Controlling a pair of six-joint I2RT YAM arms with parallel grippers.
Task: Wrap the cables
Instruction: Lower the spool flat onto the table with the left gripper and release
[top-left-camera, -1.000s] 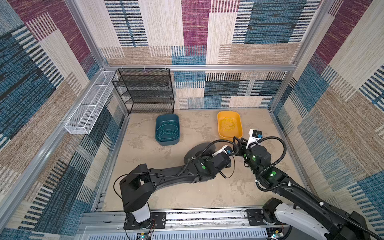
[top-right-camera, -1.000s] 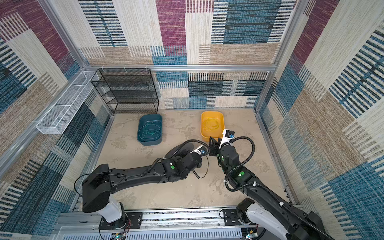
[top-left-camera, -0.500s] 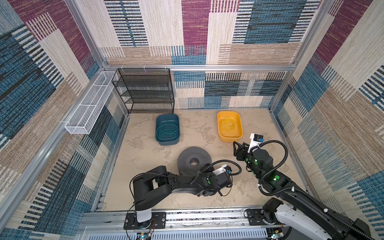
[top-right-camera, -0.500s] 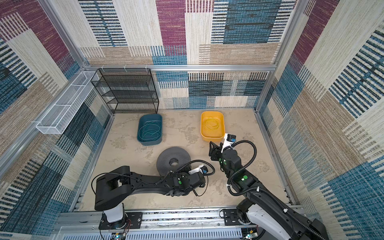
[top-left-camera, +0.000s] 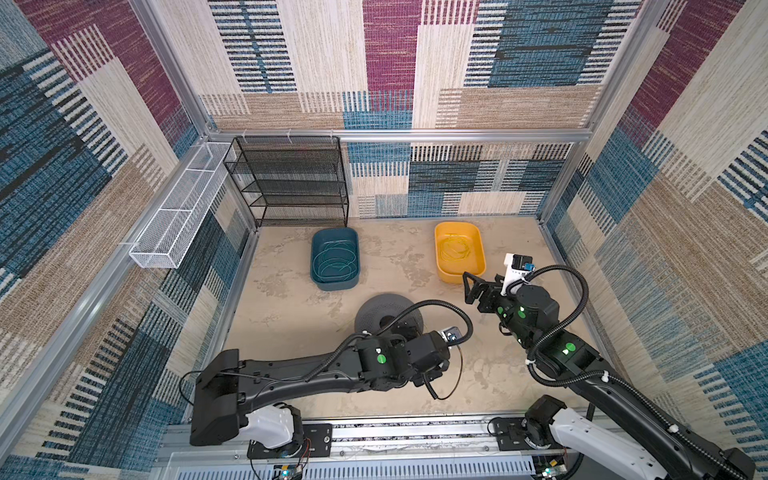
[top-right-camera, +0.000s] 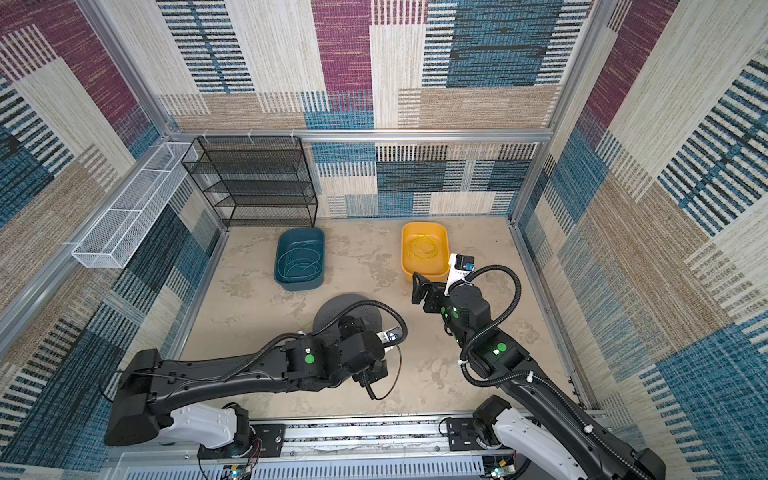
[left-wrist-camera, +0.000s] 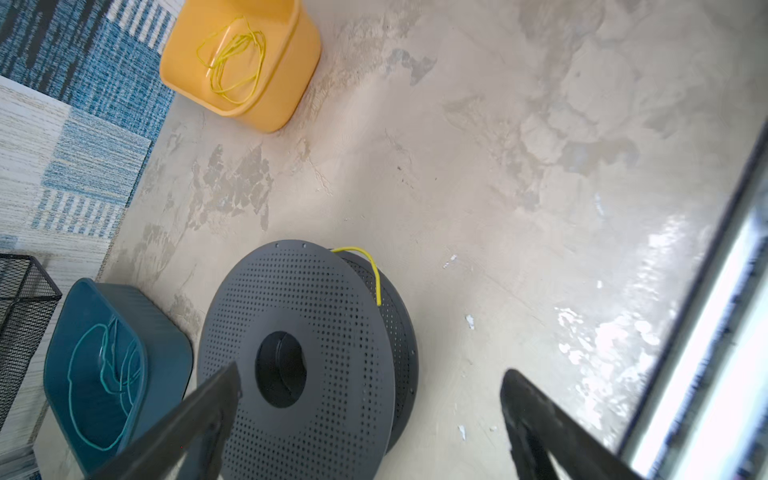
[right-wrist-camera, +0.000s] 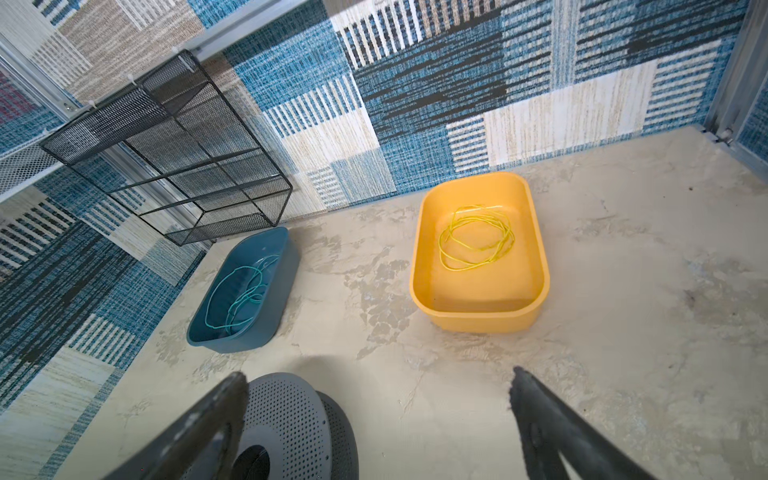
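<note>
Left gripper (left-wrist-camera: 372, 376) and right gripper (right-wrist-camera: 378, 378) gape empty. A cable end (left-wrist-camera: 368, 266) juts from the spool (left-wrist-camera: 299, 332) before the left, likely already wound; another cable (right-wrist-camera: 473, 239) waits coiled in the yellow bin (right-wrist-camera: 478, 316) ahead.

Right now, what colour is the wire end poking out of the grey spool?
Bright yellow; the wire end shows best in the left wrist view.

Tabletop (left-wrist-camera: 498, 166): mottled stone-look, glossy patches. Spool (left-wrist-camera: 316, 299): matt perforated plastic. Yellow bin (right-wrist-camera: 478, 322), teal bin (right-wrist-camera: 272, 307): smooth plastic. Rack (right-wrist-camera: 124, 120): black metal mesh. Walls (top-left-camera: 415, 62): woven cloth.
</note>
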